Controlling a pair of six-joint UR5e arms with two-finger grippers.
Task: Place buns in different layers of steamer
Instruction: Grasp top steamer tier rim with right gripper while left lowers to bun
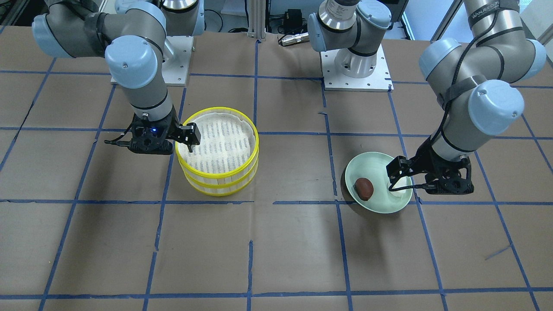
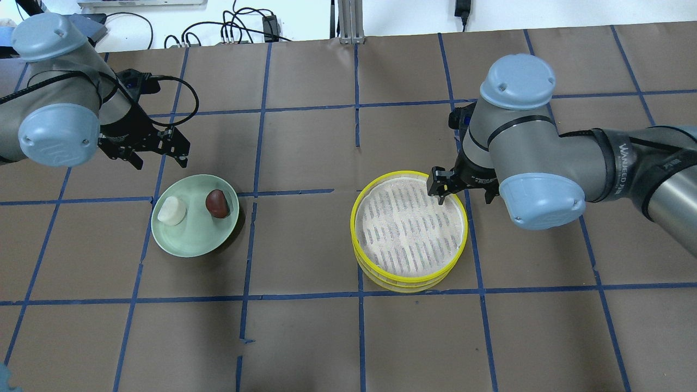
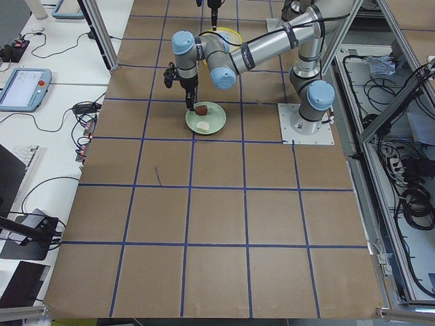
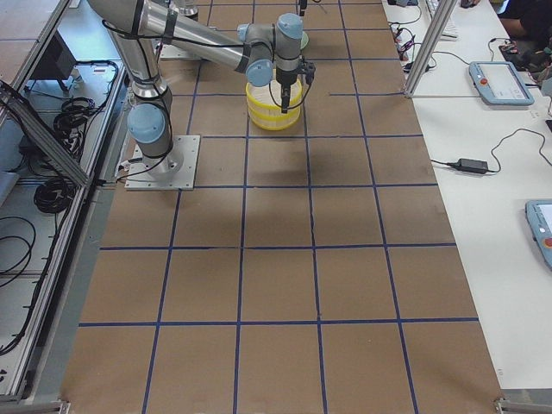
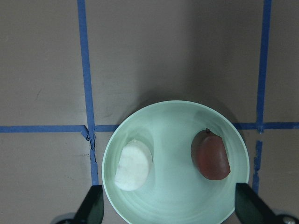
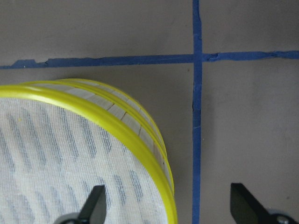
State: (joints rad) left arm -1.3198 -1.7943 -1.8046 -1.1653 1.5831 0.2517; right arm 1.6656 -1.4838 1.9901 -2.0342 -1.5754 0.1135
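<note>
Brown paper table top (image 2: 305, 348) is nearest in the overhead view, gridded with blue tape (image 2: 359, 326); paper seams show and the tape is torn in spots.

Mid-table: both steamer layers sit stacked, the top layer (image 2: 408, 228) on the bottom layer (image 2: 403, 284). Yellow rims, and the top mesh floor is bare.

Pale green plate (image 2: 190, 242) sits at the stack's 9 o'clock, well apart from it. Both buns are on the plate: white bun (image 2: 172, 210) at 9 o'clock, reddish-brown bun (image 2: 218, 203) at 2 o'clock, not touching each other.

Right gripper (image 6: 167, 207) is at the stack's 2 o'clock. Jaws are spread wide and straddle the top rim, one finger over the mesh and one outside over the paper. Can't tell whether it touches the rim.

Left gripper (image 2: 159, 161) hangs by the plate's 11 o'clock rim. Jaws are released and wide, nothing in them; in the wrist view both buns lie between the fingers' lines.

Far edge: aluminium post (image 2: 348, 22) and loose black cables (image 2: 239, 27) on a white bench. The right side view shows a teach pendant (image 4: 496, 82) on the side bench.
</note>
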